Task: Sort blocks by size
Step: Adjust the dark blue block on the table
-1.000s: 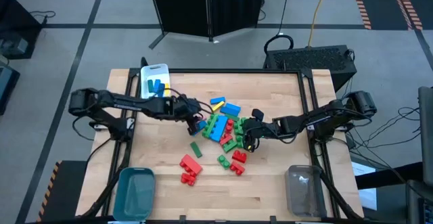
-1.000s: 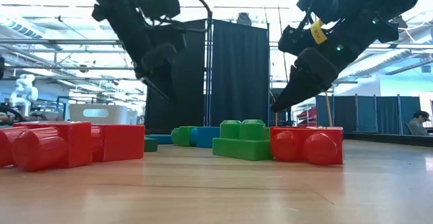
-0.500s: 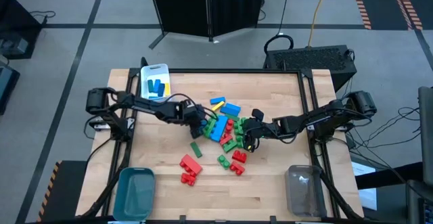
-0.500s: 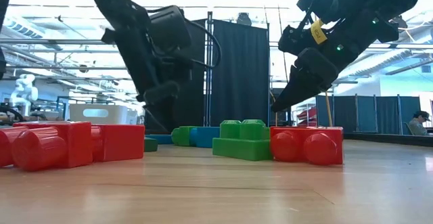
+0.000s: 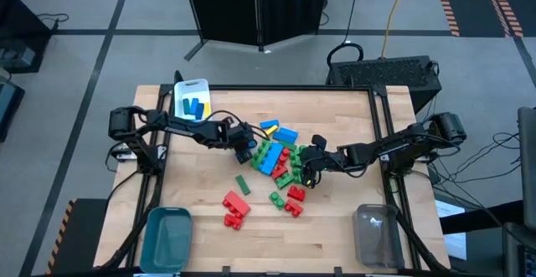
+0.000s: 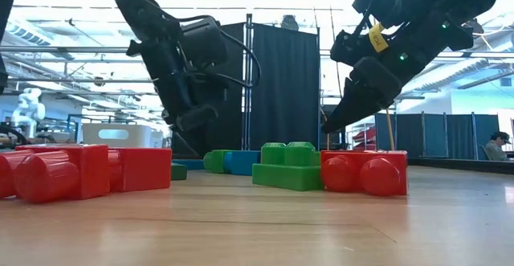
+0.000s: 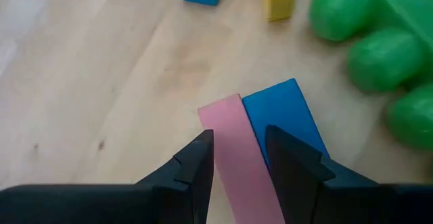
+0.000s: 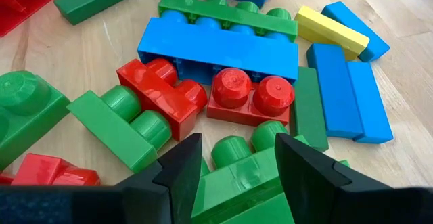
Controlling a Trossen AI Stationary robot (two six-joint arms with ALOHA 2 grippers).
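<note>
The blocks lie in a pile [image 5: 280,156] mid-table: blue, green, red and yellow bricks. My left gripper [image 5: 245,149] is low at the pile's left edge, pointing steeply down and open. In its wrist view its fingers [image 7: 240,156] stand on either side of a thin pink bar [image 7: 226,126] that lies flat beside a blue block [image 7: 281,116]. My right gripper [image 5: 303,166] hangs open above the pile's right side, over a green brick [image 8: 237,176], with a blue brick [image 8: 216,48] and red bricks [image 8: 247,95] beyond it. My left gripper has the pink bar between its two fingers, which come from above and lie across the bar. The bar lies flat on the table. I cannot tell whether the fingers touch it.
A white bin [image 5: 192,98] holding blue and yellow blocks stands at the far left. A teal bin [image 5: 167,235] is at the near left, a clear bin [image 5: 375,233] at the near right. Red bricks [image 5: 235,208] and a green bar [image 5: 242,183] lie nearer the front.
My left gripper has come down toward the table at the pile's left edge and tipped steeper; the gap between its fingers looks the same. The blocks have not moved.
</note>
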